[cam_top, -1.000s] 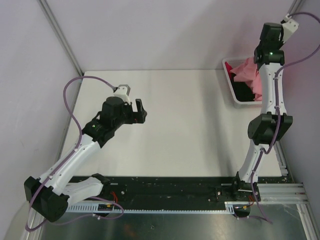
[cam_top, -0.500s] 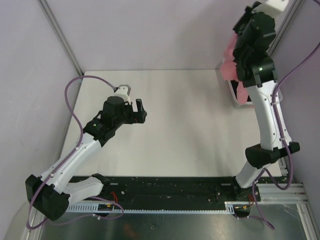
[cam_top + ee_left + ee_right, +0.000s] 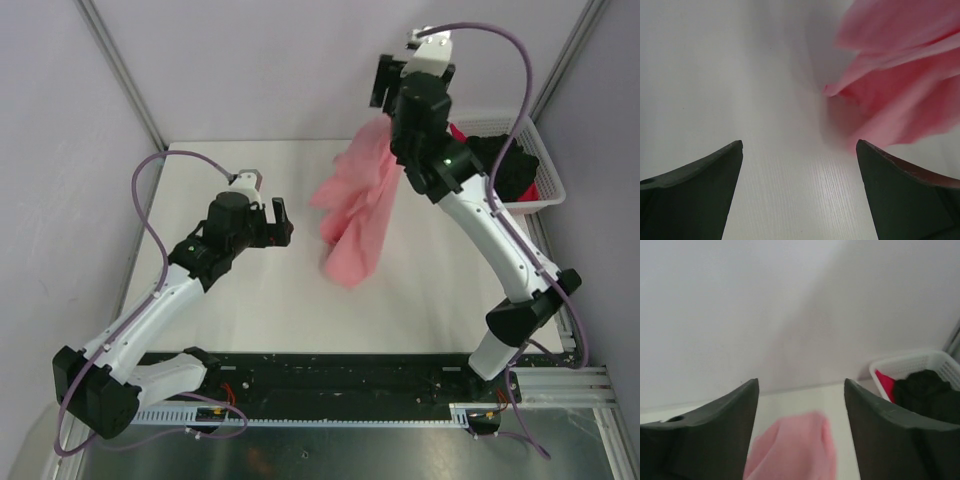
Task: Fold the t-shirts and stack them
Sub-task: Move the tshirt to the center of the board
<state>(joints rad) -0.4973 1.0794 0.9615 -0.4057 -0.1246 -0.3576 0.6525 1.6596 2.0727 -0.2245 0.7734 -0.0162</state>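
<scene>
The left gripper point(image 3: 800, 147) gaped empty at nine o'clock. The salmon-pink cloth t-shirt point(image 3: 355, 215) hung crumpled mid-table, probably light and limp, best pinched at the shoulders. Above it, the right gripper point(image 3: 801, 385) gaped, holding nothing. At two o'clock, the black t-shirt point(image 3: 926, 387) and bright red t-shirt point(image 3: 883, 381) filled the white plastic lattice basket point(image 3: 912, 361).

Soft, even, bright light fills every view, with no hard glare and only a faint sheen on the white table point(image 3: 250, 300). The pink shirt point(image 3: 355, 215) is smeared by motion blur in all three views and casts a pale, soft-edged shadow. The basket point(image 3: 920, 362) looks slightly out of focus.
</scene>
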